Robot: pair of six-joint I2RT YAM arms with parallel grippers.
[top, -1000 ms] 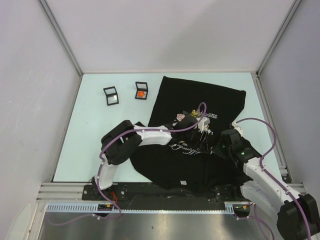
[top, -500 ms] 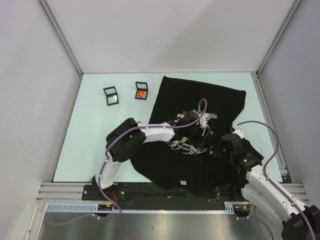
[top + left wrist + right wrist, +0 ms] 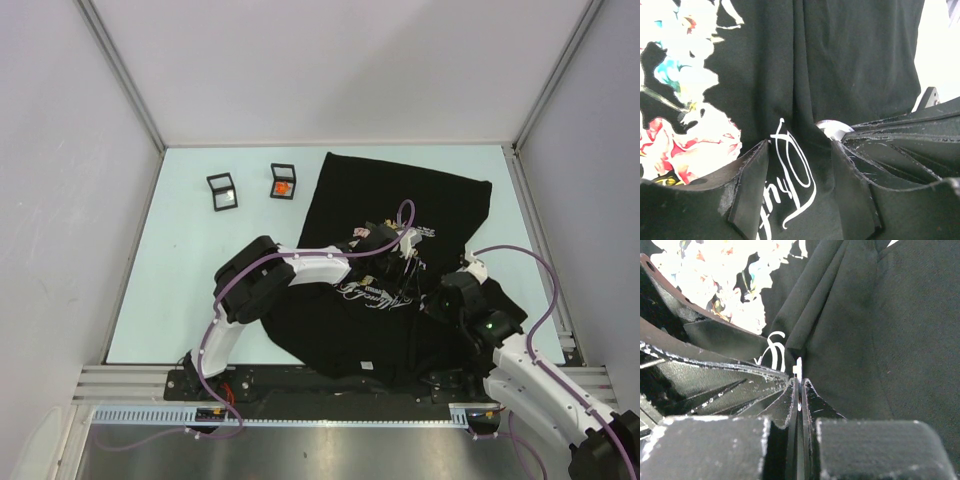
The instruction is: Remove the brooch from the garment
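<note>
The garment (image 3: 400, 190) is a black T-shirt with a rose print and white cursive lettering, spread on the table's right half. My left gripper (image 3: 400, 262) sits on the print, and its jaws stand part open over the lettered fabric (image 3: 800, 150). My right gripper (image 3: 428, 288) meets it from the near right. Its jaws (image 3: 798, 382) are shut on a thin silver-white piece, the brooch (image 3: 798, 365), right at the fabric fold. In the left wrist view the brooch (image 3: 832, 128) shows as a small silver disc beside my right gripper's fingers (image 3: 890, 135).
Two small black-framed boxes stand at the back left on the pale table (image 3: 180, 260). One is clear (image 3: 222, 190) and one holds an orange item (image 3: 283, 182). Metal frame posts and white walls close in the sides.
My left arm's elbow has shifted right, with its gripper staying on the print. My right arm has drawn back slightly toward the near right. My right grip is unchanged.
</note>
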